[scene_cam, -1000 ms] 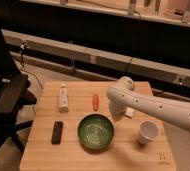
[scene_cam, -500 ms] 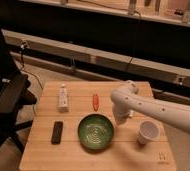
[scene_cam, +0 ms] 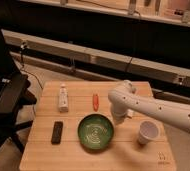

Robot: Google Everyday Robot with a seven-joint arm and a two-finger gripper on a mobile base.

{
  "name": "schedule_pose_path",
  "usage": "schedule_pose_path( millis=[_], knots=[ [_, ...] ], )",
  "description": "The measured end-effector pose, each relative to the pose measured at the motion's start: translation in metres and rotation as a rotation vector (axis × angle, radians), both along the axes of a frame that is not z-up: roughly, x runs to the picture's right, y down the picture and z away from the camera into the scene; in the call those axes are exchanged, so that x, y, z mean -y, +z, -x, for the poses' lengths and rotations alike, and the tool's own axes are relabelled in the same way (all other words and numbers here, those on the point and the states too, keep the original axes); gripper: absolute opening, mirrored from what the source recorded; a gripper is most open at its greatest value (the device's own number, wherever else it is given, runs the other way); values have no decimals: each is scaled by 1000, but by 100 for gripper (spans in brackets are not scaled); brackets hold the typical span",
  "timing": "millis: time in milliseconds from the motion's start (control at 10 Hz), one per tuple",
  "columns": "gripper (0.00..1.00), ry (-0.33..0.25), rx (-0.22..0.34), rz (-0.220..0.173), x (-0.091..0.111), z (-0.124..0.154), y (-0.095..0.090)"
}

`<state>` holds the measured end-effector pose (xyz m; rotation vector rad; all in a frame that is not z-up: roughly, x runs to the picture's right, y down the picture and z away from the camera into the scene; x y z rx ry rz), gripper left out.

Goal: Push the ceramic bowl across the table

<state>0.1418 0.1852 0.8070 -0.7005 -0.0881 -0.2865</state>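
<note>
Claw (scene_cam: 119, 119) pointing down at the tip of my white arm (scene_cam: 160, 112), I am hovering just beside the right rim of the ceramic bowl (scene_cam: 95, 132). Whether my claw is open or closed I cannot tell, since its end is blending into the pale wrist above it. I also cannot tell whether it is touching the bowl or standing a little apart from it. My arm is reaching in from the right, bending at a rounded joint above the far half of the desk (scene_cam: 88, 161).

The ceramic bowl is sitting upright near the middle of the desk, toward the near edge, showing its dark green inside with pale swirl lines. A white paper cup (scene_cam: 148, 132) is standing to the right of it, under my forearm. A flat black remote (scene_cam: 57, 132) is lying to the left of the bowl. Farther back, a white bottle (scene_cam: 63, 97) is lying on its side, and a small orange-red stick (scene_cam: 95, 101) is lying beside it, behind the bowl. A black chair (scene_cam: 8, 100) is standing off the left edge of the desk.
</note>
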Motion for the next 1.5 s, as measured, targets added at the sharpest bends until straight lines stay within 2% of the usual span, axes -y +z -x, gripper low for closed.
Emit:
schedule_pose_path(
  millis=[300, 500, 600, 700, 1000, 1500],
  knots=[
    [0, -28, 9, 33, -14, 14, 11],
    [0, -27, 9, 22, -14, 14, 13],
    [0, -26, 12, 14, -9, 14, 9],
    [0, -31, 15, 17, -8, 14, 6],
    [0, -66, 33, 32, -12, 37, 9],
    [0, -85, 43, 34, -11, 41, 6]
  ],
)
